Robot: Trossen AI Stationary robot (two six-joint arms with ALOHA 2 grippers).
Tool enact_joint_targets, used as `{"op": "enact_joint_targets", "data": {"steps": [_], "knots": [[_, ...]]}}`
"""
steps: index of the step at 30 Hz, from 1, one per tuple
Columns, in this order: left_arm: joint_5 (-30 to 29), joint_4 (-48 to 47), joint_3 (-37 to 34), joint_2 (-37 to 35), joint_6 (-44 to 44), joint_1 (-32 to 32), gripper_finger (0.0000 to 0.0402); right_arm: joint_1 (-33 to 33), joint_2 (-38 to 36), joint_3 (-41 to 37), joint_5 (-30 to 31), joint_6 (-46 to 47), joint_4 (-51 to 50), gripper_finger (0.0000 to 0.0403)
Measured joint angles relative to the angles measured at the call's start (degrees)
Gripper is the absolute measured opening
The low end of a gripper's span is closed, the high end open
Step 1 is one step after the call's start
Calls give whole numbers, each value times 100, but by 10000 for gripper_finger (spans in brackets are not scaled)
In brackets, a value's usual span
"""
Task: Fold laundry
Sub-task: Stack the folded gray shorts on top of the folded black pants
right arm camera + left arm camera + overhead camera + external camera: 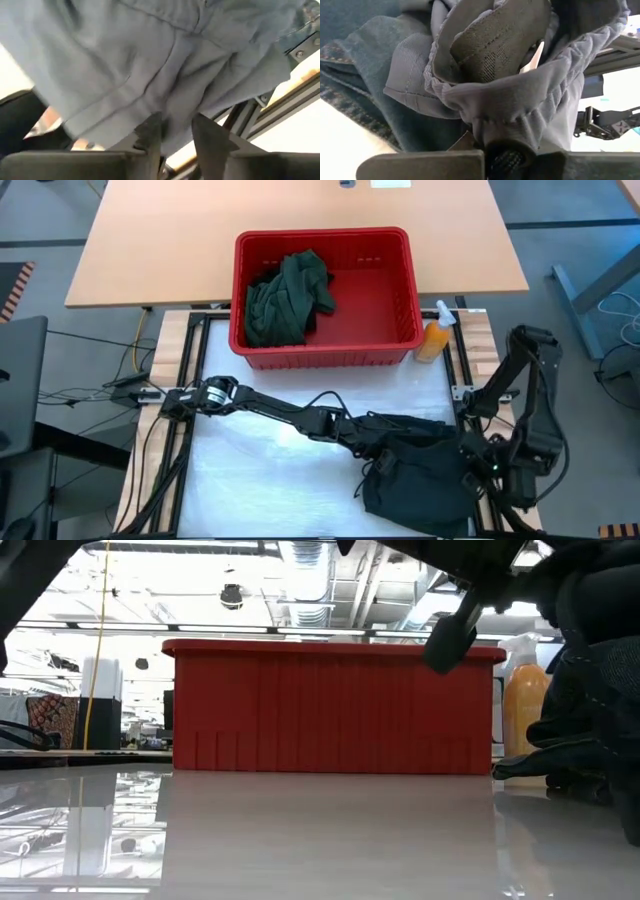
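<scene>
High view: dark garment (425, 470) bunched, no clear long axis.

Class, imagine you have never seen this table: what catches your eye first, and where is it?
The red basket at the table's far edge, with a green garment bunched in its left half. Next, the dark garment heaped at the near right, the left hand shut on its cloth. An orange spray bottle stands beside the basket.
</scene>
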Motion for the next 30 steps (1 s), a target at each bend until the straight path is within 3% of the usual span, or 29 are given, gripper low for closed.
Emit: {"op": "enact_joint_targets", "data": {"steps": [8,10,14,16,24,30], "knots": [[49,-175,0,0,38,13,9,0,-902,2,61,372,-342,181],[52,-172,0,0,76,23,9,0,-1008,2,693,243,-275,182],[52,-168,-2,0,293,68,19,-83,-855,4,2909,-702,321,181],[41,-164,-2,0,451,97,33,-343,-621,4,3379,-1224,582,178],[602,-58,-4,-2,660,255,135,-1069,241,2,3388,-2311,1401,164],[1246,-193,130,-54,927,421,169,-1009,753,2,3353,-2043,1314,148]]}}
